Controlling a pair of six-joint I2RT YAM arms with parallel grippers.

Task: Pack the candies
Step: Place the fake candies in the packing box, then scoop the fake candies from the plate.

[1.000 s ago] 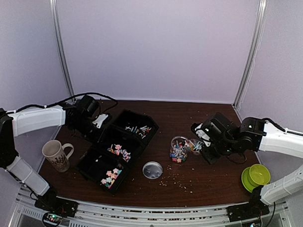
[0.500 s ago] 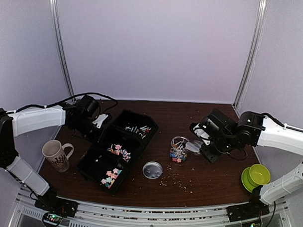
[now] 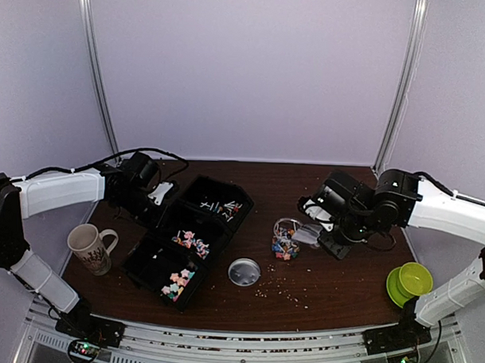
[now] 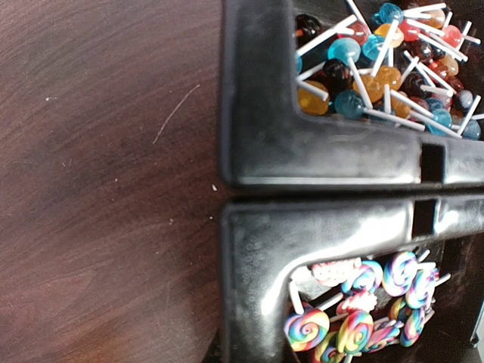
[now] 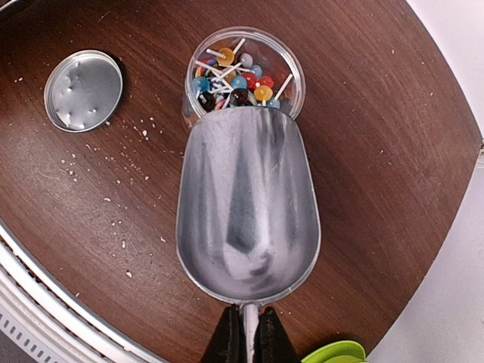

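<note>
1. Candies [image 5: 238,76], round coloured heads on white sticks, sit in the clear jar [image 5: 296,72]. More lie sorted in the black tray [image 4: 302,159] on the left side of the table [image 5: 378,189].
2. On the right gripper [image 5: 246,333], the fingers are pressed together on the thin handle of a metal scoop [image 5: 246,212], pinching it from both sides.
3. The scoop's bowl is bare, with no sweet left in it. Its lip reaches over the jar's near rim, just above the sweets inside.
4. The jar's lid [image 5: 83,89] lies flat near the jar, not touching it. Pale crumbs [image 5: 113,204] are scattered over the wood between them.
5. The left gripper [image 3: 153,196] is closed and sits against the middle of the tray's left side. Its wrist view shows only the tray walls and two filled compartments, so whether it nips the wall cannot be told.
6. The step in hand looks like the end of a pour, with the scoop at the jar's mouth and nothing left in it.
7. The next move calls for lifting the lip clear of the rim without nudging the jar, which looks light and stands free. The scoop then has to swing across to a tray compartment and dig low under the sweets. It should come back level, since the sticks are likely to tangle and drag extras over the edge. The lid waits until the jar is judged full enough.
</note>
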